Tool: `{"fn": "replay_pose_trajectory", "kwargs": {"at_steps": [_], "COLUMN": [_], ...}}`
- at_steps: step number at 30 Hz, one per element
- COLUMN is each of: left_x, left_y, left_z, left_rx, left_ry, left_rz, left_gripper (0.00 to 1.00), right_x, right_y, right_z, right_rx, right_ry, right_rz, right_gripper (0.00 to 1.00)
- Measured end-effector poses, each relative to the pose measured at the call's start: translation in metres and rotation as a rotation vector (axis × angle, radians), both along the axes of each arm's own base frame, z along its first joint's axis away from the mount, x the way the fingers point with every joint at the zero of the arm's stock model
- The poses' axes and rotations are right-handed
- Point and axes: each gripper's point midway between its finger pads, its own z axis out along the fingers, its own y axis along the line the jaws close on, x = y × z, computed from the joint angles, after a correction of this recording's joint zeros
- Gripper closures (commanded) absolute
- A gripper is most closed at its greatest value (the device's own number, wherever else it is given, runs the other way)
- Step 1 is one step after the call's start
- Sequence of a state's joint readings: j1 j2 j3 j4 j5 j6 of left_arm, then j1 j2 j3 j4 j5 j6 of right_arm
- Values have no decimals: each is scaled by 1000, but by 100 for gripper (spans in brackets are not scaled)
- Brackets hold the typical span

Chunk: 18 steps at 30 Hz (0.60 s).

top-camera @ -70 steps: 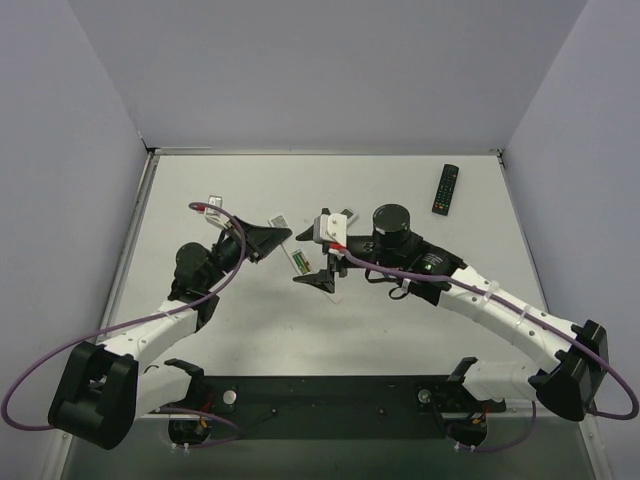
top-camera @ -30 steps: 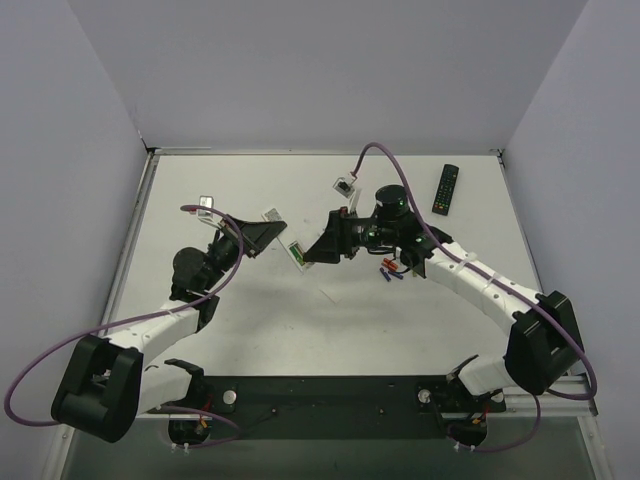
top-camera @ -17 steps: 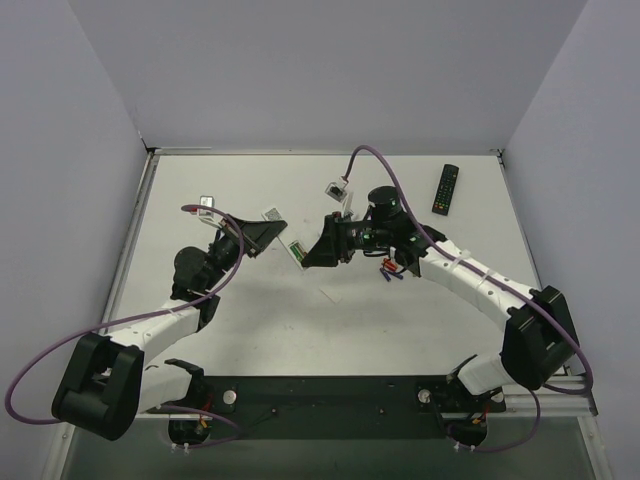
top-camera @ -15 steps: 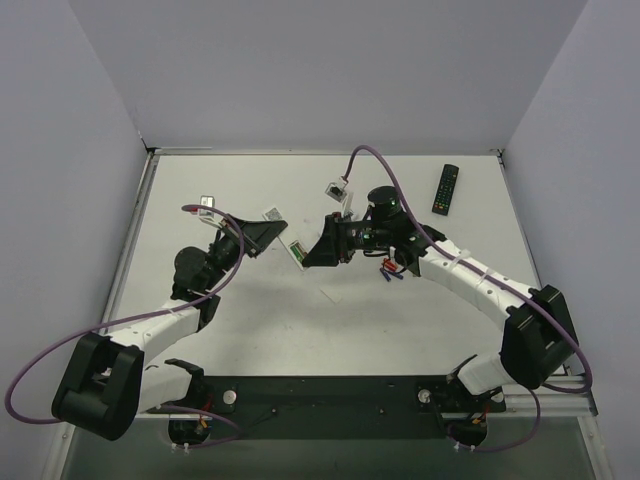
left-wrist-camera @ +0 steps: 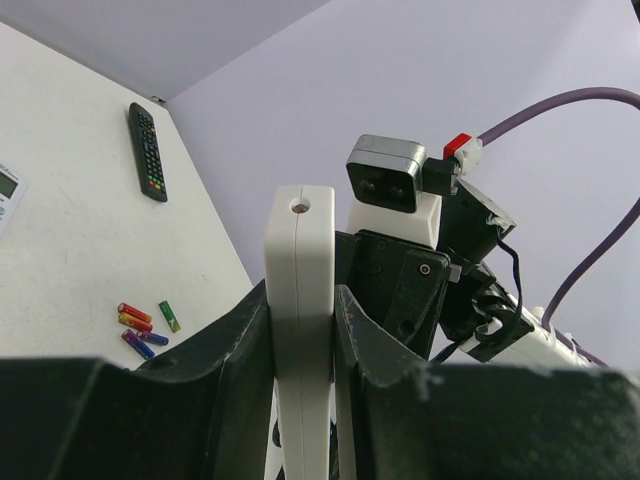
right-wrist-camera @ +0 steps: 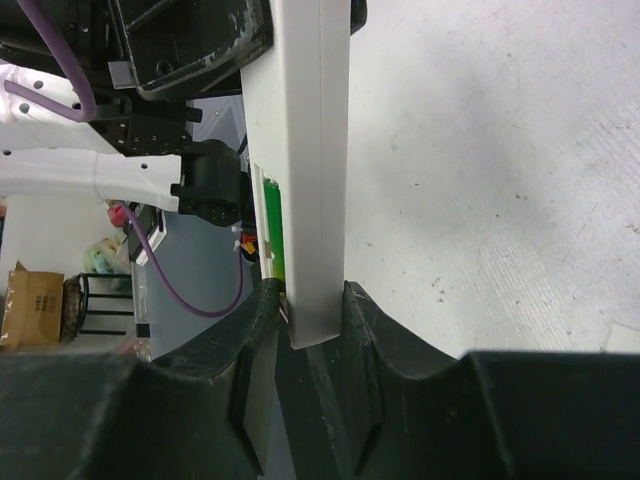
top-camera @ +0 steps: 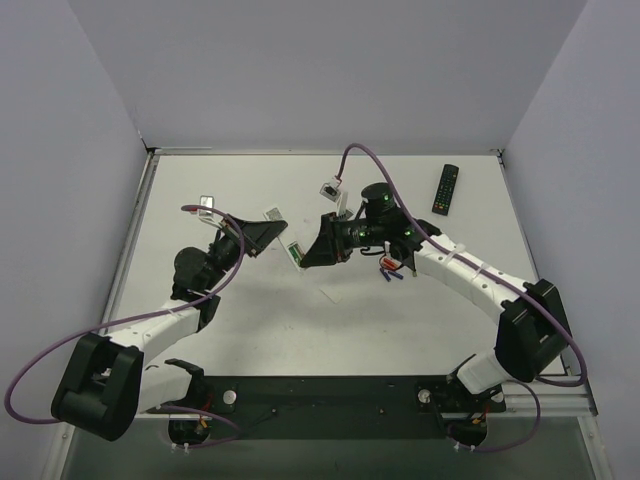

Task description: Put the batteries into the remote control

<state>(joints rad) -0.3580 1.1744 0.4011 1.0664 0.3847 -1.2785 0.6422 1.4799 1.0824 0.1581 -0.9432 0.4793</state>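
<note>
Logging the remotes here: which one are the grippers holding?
The slim white remote, clamped by left gripper and right gripper; the black remote lies free at far right.

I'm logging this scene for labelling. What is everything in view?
slim remote: one, white, gripped at both ends
green cells: two; one in the slim remote's bay, one loose on the table
other cells: about four, red and purple, beside the loose green one
black remote: one, far right of table
display remote: one, white, just beyond slim remote
flat piece: one, white, table centre
table: one, white
left end effector: black, shut on slim remote
right end effector: black, shut on slim remote
</note>
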Motion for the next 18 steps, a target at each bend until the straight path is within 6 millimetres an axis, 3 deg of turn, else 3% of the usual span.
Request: {"fn": "replay_pose_trajectory", "kwargs": {"at_steps": [5,8,9,12,16,18], "left_x": [-1,-3,-4,-6,-5,-5], "left_y": [1,1,1,1,6,9], "left_z": [3,6,6,4,-12,-28], "left_rx": [11,27,34,67,123,153], "left_ry": [-25,-50,-56,-72,-58,-30], "left_rz": [9,21,23,33,67,85], "left_gripper": [100,100,100,100,100,100], "right_x": [-1,0,1,5,9,14], "right_y": [2,1,2,1,-8,-17], "right_z": [0,1,1,3,9,15], "right_rx": [-19,-24,-28,-41,-69,-90], "right_ry": [4,-4,-10,-28,-43,-49], "right_rz": [9,8,2,-13,-51,-90], "right_gripper": [73,52,41,27,22,14]}}
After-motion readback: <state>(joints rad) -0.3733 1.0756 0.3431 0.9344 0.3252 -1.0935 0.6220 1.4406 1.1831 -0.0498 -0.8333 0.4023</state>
